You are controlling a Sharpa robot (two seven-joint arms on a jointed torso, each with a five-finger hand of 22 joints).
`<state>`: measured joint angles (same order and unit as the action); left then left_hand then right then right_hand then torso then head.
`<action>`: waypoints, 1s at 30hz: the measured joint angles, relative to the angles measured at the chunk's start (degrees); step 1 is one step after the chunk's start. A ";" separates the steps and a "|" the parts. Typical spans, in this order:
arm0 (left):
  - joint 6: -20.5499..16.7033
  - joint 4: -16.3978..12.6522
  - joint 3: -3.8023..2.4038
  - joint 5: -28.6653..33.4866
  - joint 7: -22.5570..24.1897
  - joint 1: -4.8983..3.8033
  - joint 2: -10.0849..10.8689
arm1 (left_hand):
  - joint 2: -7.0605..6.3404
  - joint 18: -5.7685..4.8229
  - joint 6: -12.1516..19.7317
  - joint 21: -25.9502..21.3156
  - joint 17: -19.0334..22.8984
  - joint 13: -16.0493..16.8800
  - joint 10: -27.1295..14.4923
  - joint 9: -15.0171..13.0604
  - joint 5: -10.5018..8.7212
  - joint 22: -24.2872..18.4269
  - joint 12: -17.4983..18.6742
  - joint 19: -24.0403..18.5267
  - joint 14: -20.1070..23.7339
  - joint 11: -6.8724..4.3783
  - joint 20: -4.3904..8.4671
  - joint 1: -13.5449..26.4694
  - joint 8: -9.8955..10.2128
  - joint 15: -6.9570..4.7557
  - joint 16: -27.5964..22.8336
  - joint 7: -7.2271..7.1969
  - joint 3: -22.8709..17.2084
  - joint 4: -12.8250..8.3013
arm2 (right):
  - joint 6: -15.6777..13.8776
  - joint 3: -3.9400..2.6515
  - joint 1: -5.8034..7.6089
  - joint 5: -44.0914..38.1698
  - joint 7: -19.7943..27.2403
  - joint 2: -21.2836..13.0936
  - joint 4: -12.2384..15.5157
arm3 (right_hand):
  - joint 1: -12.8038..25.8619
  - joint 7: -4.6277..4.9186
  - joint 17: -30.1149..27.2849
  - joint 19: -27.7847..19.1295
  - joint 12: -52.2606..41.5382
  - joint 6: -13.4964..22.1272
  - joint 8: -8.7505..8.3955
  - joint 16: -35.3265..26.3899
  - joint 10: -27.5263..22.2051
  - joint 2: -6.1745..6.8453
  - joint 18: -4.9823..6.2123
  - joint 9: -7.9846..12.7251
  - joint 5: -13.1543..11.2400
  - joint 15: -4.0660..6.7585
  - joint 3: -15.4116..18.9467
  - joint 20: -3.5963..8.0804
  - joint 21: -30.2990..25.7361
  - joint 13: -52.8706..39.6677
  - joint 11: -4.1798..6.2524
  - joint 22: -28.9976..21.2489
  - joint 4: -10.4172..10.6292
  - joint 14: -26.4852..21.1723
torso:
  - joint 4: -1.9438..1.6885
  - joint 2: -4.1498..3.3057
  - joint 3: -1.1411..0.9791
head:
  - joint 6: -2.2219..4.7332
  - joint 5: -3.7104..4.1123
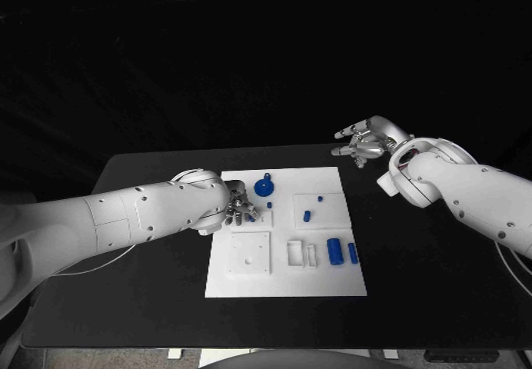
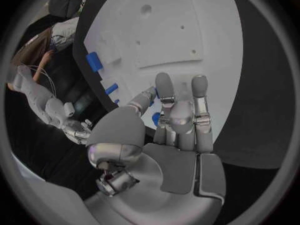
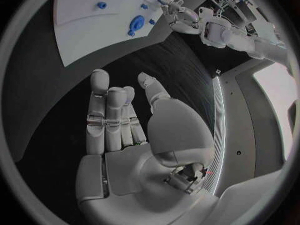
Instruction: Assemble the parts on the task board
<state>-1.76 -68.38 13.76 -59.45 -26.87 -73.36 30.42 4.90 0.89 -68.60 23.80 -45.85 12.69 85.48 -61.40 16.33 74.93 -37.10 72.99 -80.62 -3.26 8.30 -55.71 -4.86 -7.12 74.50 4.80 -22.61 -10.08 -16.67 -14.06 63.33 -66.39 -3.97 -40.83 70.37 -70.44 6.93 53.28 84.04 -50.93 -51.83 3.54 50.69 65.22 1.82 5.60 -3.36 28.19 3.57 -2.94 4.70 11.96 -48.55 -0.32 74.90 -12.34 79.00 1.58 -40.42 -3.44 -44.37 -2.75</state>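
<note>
A black table (image 1: 421, 284) carries a white task board (image 1: 286, 277) at its middle. The board lies flat, its long side running away from the robot, with bare black tabletop on either side and in front of it.

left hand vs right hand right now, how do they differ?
The left hand is over the task board, at its left edge among the blue parts; the right hand is off the board, above bare table past its far right corner. The left hand's fingers reach down at a small blue part; the right hand holds nothing, fingers apart. Both are silver.
</note>
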 measured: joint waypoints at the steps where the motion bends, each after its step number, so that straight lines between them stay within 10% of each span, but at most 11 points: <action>1: 0.04 0.04 0.00 -0.01 0.00 0.03 -0.05 | 0.00 0.00 0.00 0.00 0.01 0.00 0.00 0.00 0.00 0.00 0.00 0.00 0.00 0.00 0.00 0.00 -0.09 0.00 0.00 0.00 0.01 0.01 | 0.02 0.00 0.00 0.00 0.00 0.01 -0.01 | 0.00 0.00 0.00 0.00 0.00 0.00 0.00 0.00 0.00 0.00 0.00 0.00 0.00 0.00 0.00 0.00 0.00 0.00 0.00 0.00 0.00 0.00 | 0.01 -0.01 0.01 | -0.01 0.02; 22: 0.84 0.12 0.00 0.02 -0.10 0.19 -0.22 | 0.11 0.00 -0.07 -0.20 0.36 -0.12 0.01 0.07 -0.37 -0.02 0.00 -0.01 -0.17 0.01 0.00 -0.67 -0.13 -0.06 -0.22 -0.06 0.26 0.25 | 0.26 0.00 -0.05 0.00 -0.04 0.14 -0.20 | 0.00 0.00 0.01 0.00 0.00 0.00 0.00 0.00 -0.21 0.00 0.00 -0.01 0.00 0.00 0.00 0.00 0.00 -0.01 -0.21 0.00 0.00 0.00 | -0.08 0.09 0.02 | -0.27 0.21; 27: 0.79 0.13 -0.03 0.06 -0.10 0.17 -0.22 | 0.61 -0.01 -0.21 -0.50 1.23 -0.45 0.01 1.11 -5.93 -0.02 0.52 -0.01 -0.09 0.01 -0.01 -1.81 0.71 -0.13 -0.91 -0.20 2.91 1.80 | 0.26 0.00 -0.05 0.00 -0.04 0.15 -0.23 | 0.00 0.00 -0.07 0.00 0.00 0.00 0.00 0.00 -0.21 0.00 -0.01 -0.01 0.00 0.00 0.00 0.00 -0.34 0.00 -0.21 0.00 0.00 0.00 | -0.08 0.10 0.03 | -0.23 0.19; 30: 0.65 0.19 0.00 0.06 -0.10 0.18 -0.22 | -1.62 0.00 -1.88 -0.97 2.31 -0.69 0.01 3.47 -9.56 -0.02 0.94 0.00 0.22 0.01 0.00 -1.38 0.90 -0.45 -1.61 -1.86 5.86 4.73 | 0.26 0.00 -0.06 0.01 -0.04 0.18 -0.25 | 0.00 0.00 -0.07 0.00 0.00 0.00 0.00 0.00 -0.21 0.00 -0.01 -0.01 0.00 0.00 0.00 0.00 -0.34 0.00 -0.20 0.00 0.00 0.00 | -0.08 0.09 0.03 | -0.20 0.16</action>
<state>-1.11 -68.19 13.75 -59.39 -26.96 -73.17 30.20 3.28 0.89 -70.48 22.83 -43.54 12.00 85.49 -57.93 6.77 74.90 -36.16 72.99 -80.41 -3.25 8.30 -57.09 -3.96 -7.57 72.89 2.93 -16.75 -5.34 -16.41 -14.06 63.27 -66.39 -4.01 -40.65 70.12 -70.44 6.93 53.21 84.04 -50.93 -51.83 3.54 50.69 65.02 1.82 5.60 -3.38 28.19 3.57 -2.94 4.70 11.62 -48.55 -0.53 74.91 -12.34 79.00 1.50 -40.33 -3.42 -44.57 -2.59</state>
